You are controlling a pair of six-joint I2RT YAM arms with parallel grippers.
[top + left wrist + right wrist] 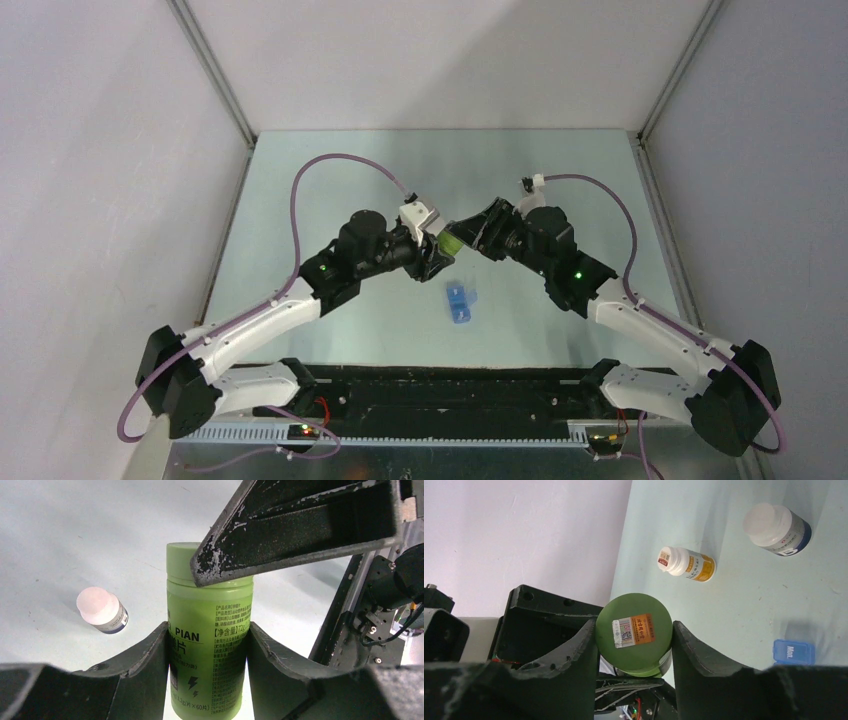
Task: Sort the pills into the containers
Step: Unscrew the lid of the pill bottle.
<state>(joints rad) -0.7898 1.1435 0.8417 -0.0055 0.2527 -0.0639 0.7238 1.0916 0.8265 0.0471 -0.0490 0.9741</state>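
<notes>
Left claw [207,631] is clamping the green bottle [210,605] by its body; right claw [634,630] is pinching its cap [634,612]. Twisting is calling for a square grip, with the body held firm.

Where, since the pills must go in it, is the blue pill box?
In the top view the blue pill box lies near the centre, just on the near-edge side of the green bottle.
</notes>
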